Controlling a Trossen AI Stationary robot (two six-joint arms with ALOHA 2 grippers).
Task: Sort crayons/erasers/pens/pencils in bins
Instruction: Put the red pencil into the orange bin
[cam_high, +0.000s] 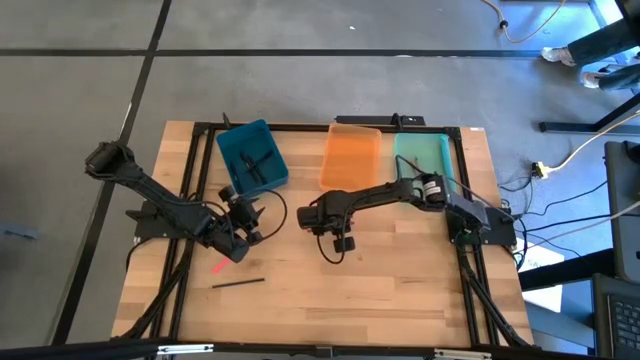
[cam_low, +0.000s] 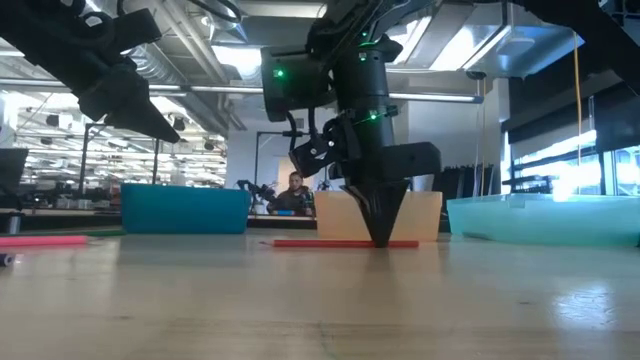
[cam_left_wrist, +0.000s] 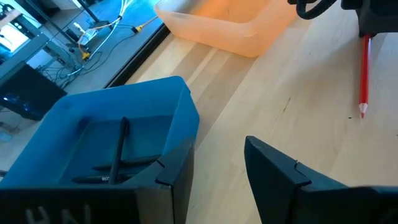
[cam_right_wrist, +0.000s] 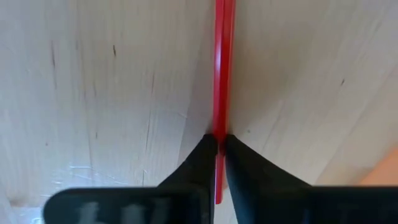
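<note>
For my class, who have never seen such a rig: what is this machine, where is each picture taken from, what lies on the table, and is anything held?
Two dark robot arms work at a wooden table. One camera looks down from above, one sits level with the table top, one rides on each wrist. At the back stand a blue bin holding dark sticks, an orange bin and a mint bin. The right gripper pinches a red pencil lying on the wood. The left gripper waits open near a pink stick and a black stick.
</note>
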